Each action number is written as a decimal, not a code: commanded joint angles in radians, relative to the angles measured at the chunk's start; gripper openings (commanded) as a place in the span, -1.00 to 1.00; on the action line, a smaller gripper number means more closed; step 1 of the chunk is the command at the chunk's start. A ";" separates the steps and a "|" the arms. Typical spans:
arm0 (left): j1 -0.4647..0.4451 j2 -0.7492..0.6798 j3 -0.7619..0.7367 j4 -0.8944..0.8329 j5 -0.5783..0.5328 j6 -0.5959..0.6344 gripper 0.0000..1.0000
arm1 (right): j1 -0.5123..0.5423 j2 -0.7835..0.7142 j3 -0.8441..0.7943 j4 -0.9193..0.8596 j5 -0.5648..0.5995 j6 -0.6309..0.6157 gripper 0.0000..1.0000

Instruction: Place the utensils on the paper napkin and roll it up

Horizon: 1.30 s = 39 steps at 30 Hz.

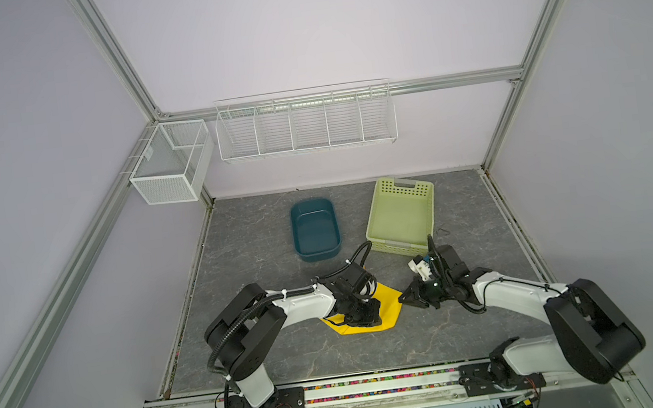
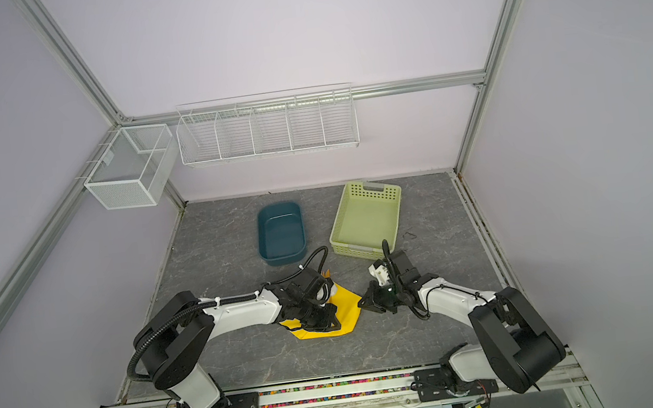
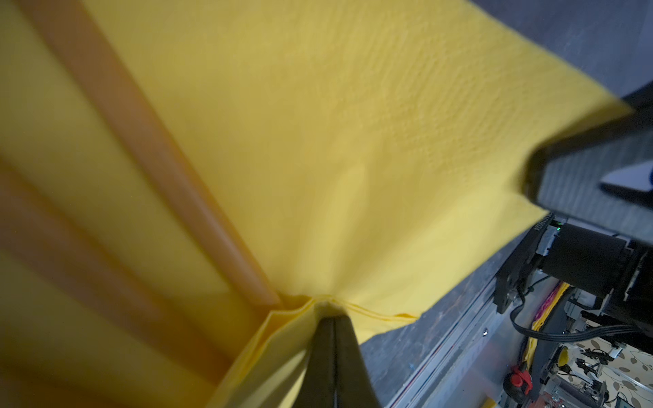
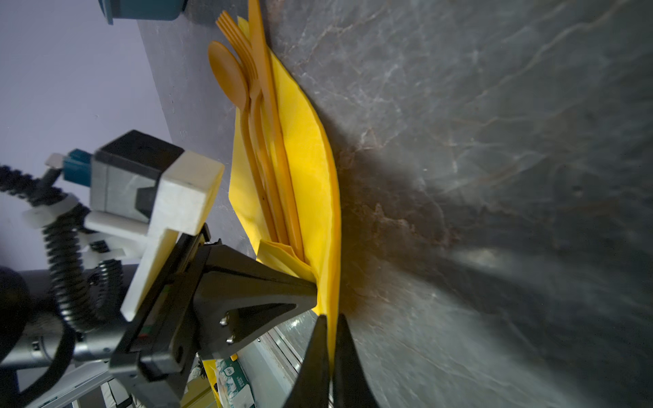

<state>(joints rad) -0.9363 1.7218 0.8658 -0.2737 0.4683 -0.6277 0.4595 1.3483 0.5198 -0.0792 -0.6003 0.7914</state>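
Note:
The yellow paper napkin point(image 1: 389, 303) point(image 2: 348, 309) lies partly folded at the table's front middle. In the right wrist view the orange utensils rest side by side in its fold: spoon point(image 4: 228, 77), fork point(image 4: 247, 67) and knife point(image 4: 263, 63), with their heads sticking out past the far edge. Orange handles point(image 3: 148, 141) show against the napkin point(image 3: 353, 141) in the left wrist view. My left gripper point(image 1: 377, 307) point(image 2: 333, 311) point(image 3: 330, 312) is shut on a bunched fold near the handle ends. My right gripper point(image 1: 402, 299) point(image 2: 362, 304) point(image 4: 330, 319) is shut on the raised right flap point(image 4: 318, 183).
A dark teal tub point(image 1: 315, 231) and a pale green perforated basket point(image 1: 399, 217) stand behind the napkin. A white wire rack point(image 1: 305, 125) hangs on the back wall and a mesh box point(image 1: 172, 166) on the left wall. The arm bases sit on the front rail point(image 1: 379, 387).

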 commanded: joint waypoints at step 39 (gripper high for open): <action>-0.002 -0.044 0.002 -0.108 -0.092 0.034 -1.00 | 0.149 -0.010 0.140 -0.104 0.116 0.095 -0.86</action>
<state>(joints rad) -0.9363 1.6600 0.8661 -0.3920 0.3916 -0.6044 0.6022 1.3281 0.6388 -0.1684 -0.4896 0.8822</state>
